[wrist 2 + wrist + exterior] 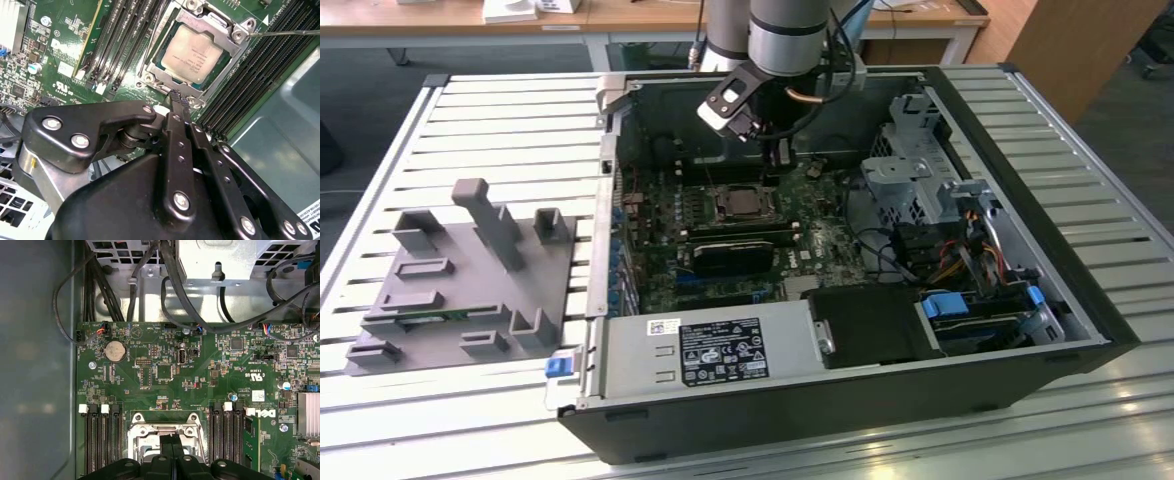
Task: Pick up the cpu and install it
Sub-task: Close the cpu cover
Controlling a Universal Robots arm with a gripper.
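The cpu (197, 54), a flat silver-grey square, lies in the motherboard socket (235, 46) with the metal frame around its edges. In the exterior view the cpu (744, 203) sits in the middle of the open computer case (854, 400). My gripper (176, 97) is shut, its two black fingers pressed together with nothing between them. Its tips hang just above the socket's edge, beside the chip. The first wrist view has the gripper (172, 440) over the socket frame (145, 430). Seen from outside, the gripper (771, 172) hangs just behind the chip.
Black memory slots (125, 45) flank the socket on both sides. A black card (740, 250), the grey power supply (707, 350), the drive cage (921, 150) and cables (961, 240) crowd the case. A grey fixture (467, 280) stands on the slatted table at the exterior view's left.
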